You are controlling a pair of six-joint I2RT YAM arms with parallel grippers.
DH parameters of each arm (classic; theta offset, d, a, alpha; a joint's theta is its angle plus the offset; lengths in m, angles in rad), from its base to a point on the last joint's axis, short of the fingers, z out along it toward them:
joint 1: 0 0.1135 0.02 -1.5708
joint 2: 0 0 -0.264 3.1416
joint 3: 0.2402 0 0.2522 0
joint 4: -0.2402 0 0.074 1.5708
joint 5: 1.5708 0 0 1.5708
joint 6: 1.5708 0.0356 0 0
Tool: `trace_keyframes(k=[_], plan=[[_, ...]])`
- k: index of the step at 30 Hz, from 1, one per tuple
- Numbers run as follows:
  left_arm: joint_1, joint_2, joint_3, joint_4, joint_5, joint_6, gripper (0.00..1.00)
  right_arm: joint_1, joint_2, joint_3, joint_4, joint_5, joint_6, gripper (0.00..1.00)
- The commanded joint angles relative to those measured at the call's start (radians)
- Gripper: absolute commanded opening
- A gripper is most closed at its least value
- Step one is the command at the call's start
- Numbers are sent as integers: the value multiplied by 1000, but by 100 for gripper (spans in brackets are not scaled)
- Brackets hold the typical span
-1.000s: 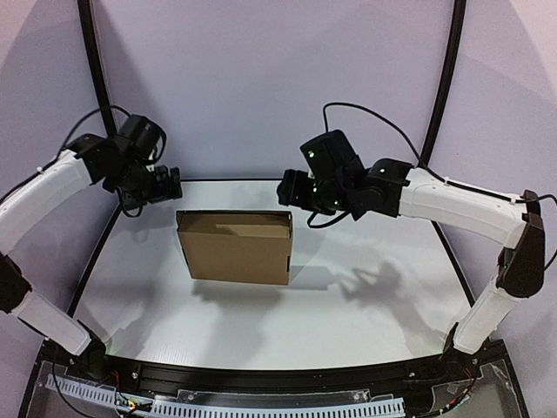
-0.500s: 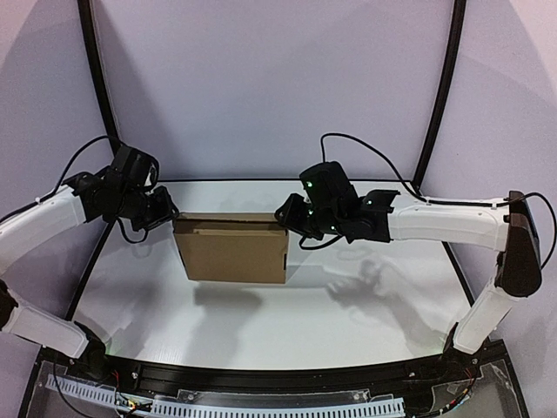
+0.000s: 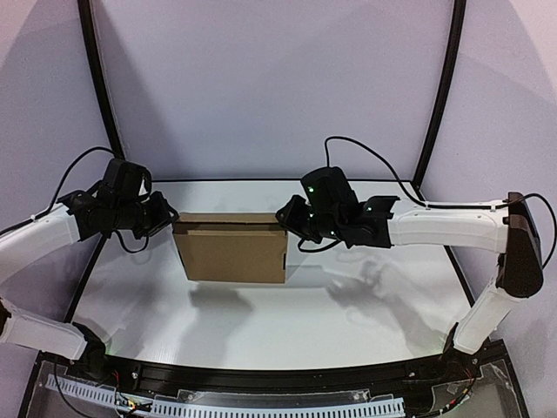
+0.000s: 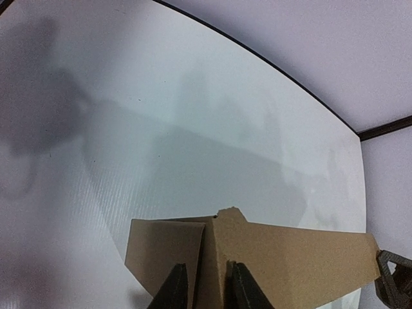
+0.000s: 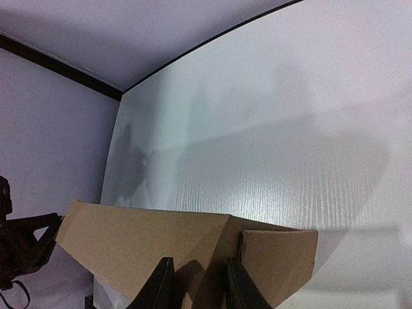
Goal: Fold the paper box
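Note:
The paper box [image 3: 233,252] is a folded brown cardboard rectangle lying on the white table, slightly left of the middle. My left gripper [image 3: 171,219] is at its far left corner. In the left wrist view that gripper [image 4: 206,290] is shut on an upright cardboard wall of the paper box [image 4: 296,257], one black finger on each side. My right gripper [image 3: 286,218] is at the far right corner. In the right wrist view this gripper [image 5: 196,286] is shut across the corner fold of the paper box [image 5: 129,238].
The white table [image 3: 348,296] has a black rim along its far edge. Two black frame posts [image 3: 96,78] [image 3: 439,87] rise at the back corners. Cables loop over both arms. The left gripper's tip [image 5: 26,238] shows past the box's far end.
Both arms have dropped down and in toward the box's ends. Both sets of jaws went from open to closed on the cardboard. The box has shifted slightly left.

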Motion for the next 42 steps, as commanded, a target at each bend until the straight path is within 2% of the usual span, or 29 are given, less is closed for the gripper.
trace_keyframes(k=[1,9,16,19,21,23,26,28,32,37,42], plan=[[3,54,-112,-302,21,-3,16,54,109,-32,-374,-85,18,15],[3,51,-181,-281,31,-22,5,69,133,-78,-357,-104,54,9],[3,49,-185,-301,49,-15,1,73,134,-22,-436,-81,31,7],[3,47,-157,-340,50,2,1,73,131,32,-488,-84,9,11],[3,48,-118,-392,39,18,1,74,129,76,-517,-109,-11,21],[4,48,-78,-455,31,36,12,73,128,145,-557,-118,-49,26],[3,39,-1,-515,27,68,41,62,132,253,-631,-126,-99,28],[3,48,69,-540,19,85,51,50,139,323,-681,-136,-125,33],[3,103,235,-616,-15,115,54,19,155,425,-739,-194,-178,44],[3,176,401,-694,-31,154,56,-2,168,543,-822,-220,-230,45],[3,217,464,-742,-25,176,56,-36,164,579,-841,-261,-236,44]])
